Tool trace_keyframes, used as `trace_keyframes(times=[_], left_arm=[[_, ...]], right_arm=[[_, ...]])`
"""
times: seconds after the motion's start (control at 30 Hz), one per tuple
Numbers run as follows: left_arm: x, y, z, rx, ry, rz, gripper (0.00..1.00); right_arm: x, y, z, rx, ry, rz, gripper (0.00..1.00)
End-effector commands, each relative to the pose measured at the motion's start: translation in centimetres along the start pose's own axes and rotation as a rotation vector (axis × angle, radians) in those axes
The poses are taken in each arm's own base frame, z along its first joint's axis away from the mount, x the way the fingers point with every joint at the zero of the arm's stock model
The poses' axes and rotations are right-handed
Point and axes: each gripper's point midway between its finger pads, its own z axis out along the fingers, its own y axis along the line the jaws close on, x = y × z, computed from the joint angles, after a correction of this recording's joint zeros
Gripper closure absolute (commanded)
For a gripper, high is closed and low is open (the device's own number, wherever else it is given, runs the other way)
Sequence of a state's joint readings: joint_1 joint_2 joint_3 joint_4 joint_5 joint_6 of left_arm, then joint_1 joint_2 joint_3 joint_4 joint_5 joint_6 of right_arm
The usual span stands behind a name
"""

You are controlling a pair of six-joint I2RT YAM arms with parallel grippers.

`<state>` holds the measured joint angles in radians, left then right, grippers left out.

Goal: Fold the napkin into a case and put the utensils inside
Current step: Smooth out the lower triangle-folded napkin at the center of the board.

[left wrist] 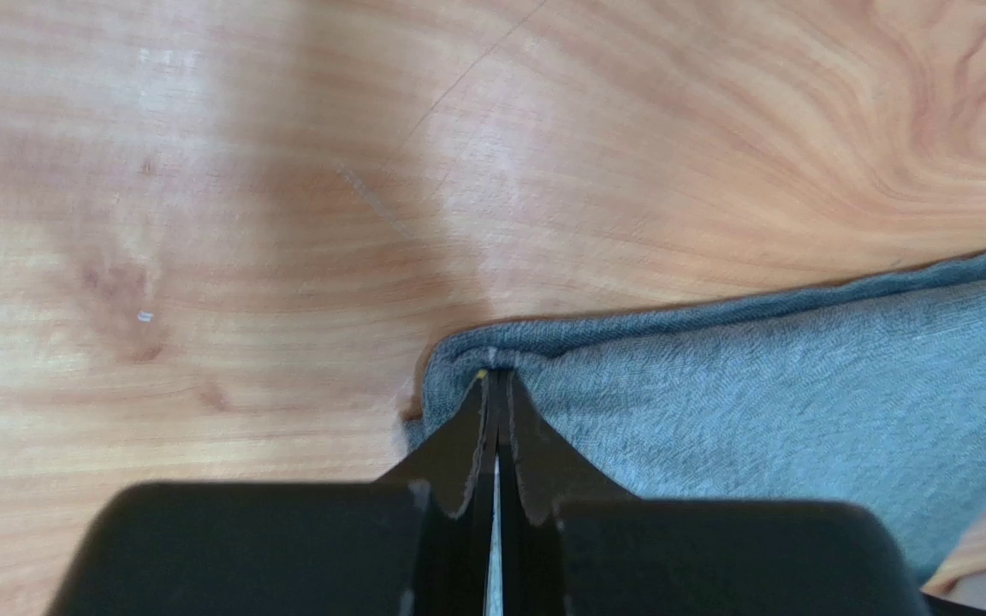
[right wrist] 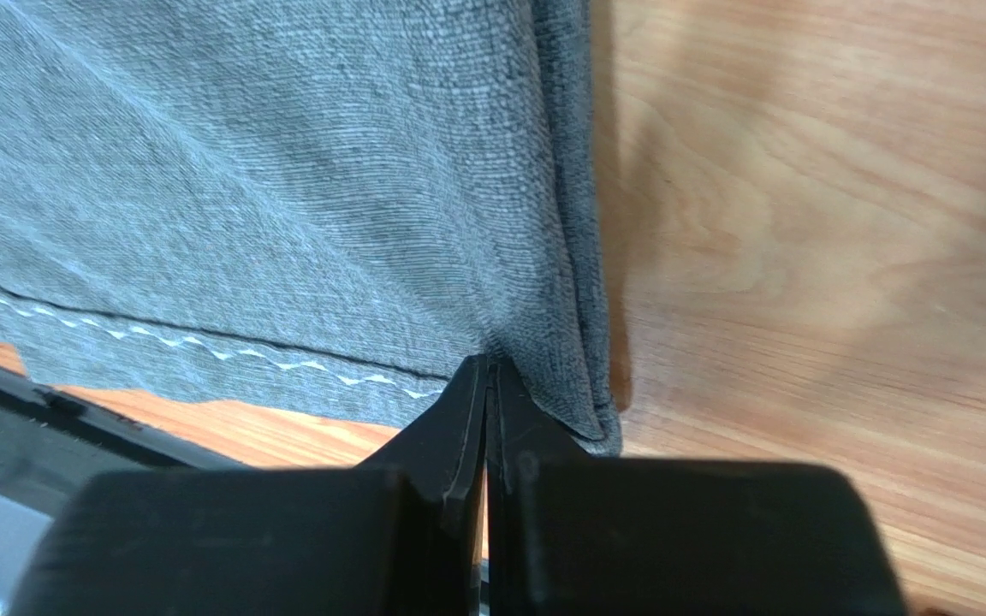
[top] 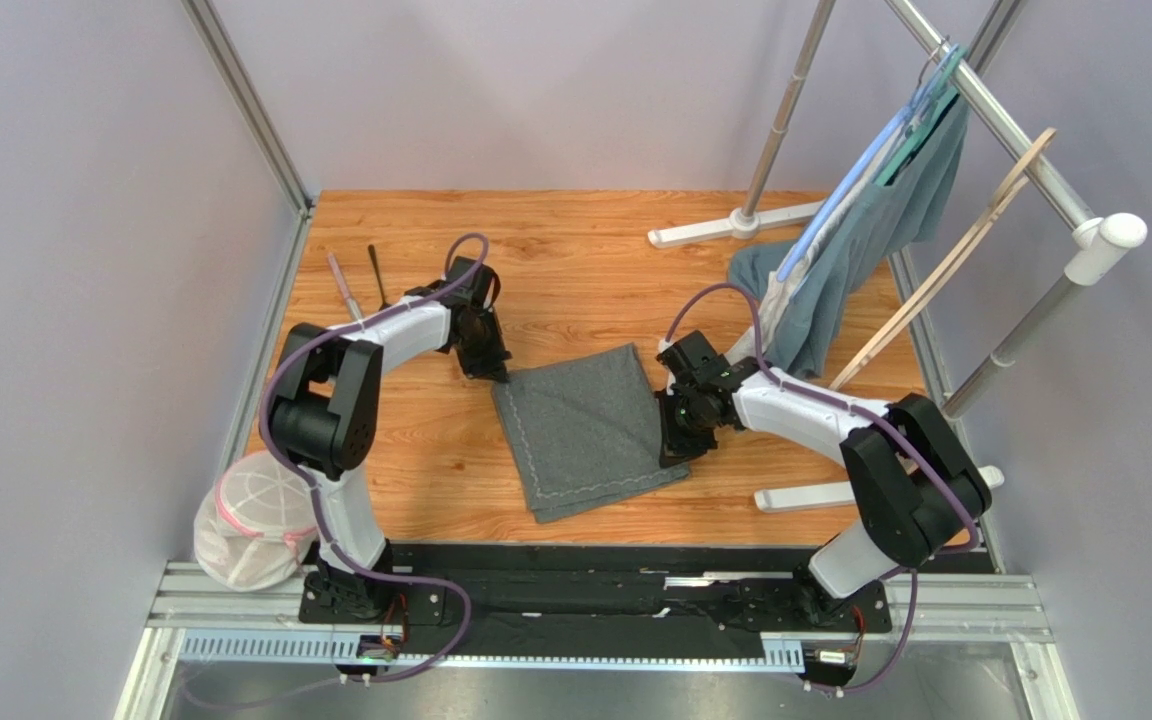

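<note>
The dark grey napkin (top: 591, 429) lies flat at the middle of the wooden table, pale stitching along its near edges. My left gripper (top: 495, 368) is shut on its far left corner; in the left wrist view the left gripper (left wrist: 496, 375) pinches a bunched edge of the napkin (left wrist: 781, 372). My right gripper (top: 675, 447) is shut on the near right corner; the right wrist view shows the right gripper (right wrist: 485, 363) pinching the hem of the napkin (right wrist: 267, 167). The silver-grey knife (top: 345, 288) and the black spoon (top: 378, 273) lie at the far left of the table.
A teal-grey garment (top: 868, 240) hangs from a rack at the far right, with a wooden hanger (top: 958, 255) beside it. White rack feet (top: 732, 228) rest on the table at the back and near right. A white mesh bag (top: 255, 518) sits at the near left corner.
</note>
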<state>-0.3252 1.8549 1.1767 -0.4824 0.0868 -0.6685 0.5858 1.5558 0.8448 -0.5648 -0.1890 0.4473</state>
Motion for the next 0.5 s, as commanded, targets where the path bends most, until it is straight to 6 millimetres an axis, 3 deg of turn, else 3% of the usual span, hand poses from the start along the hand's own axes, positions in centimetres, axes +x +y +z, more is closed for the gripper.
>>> trace_keyframes(times=[0.0, 0.13, 0.3, 0.43, 0.47], left_arm=[[-0.4, 0.6, 1.0, -0.038, 0.019, 0.014, 1.00], [-1.4, 0.2, -0.5, -0.039, -0.011, 0.032, 1.00], [-2.6, -0.5, -4.7, -0.003, -0.112, 0.066, 0.98], [-1.7, -1.9, -5.9, 0.079, -0.093, 0.081, 0.97], [-0.1, -2.5, -5.6, 0.102, -0.064, 0.100, 0.97]], right_arm=[[0.4, -2.1, 0.0, 0.087, -0.019, -0.021, 1.00], [0.6, -2.4, 0.7, 0.098, 0.005, -0.023, 1.00], [-0.6, -1.2, -1.5, 0.069, -0.048, -0.034, 1.00], [-0.4, -1.4, -2.6, 0.081, -0.068, -0.034, 0.99], [-0.3, -1.9, -2.7, 0.095, -0.072, -0.030, 0.98]])
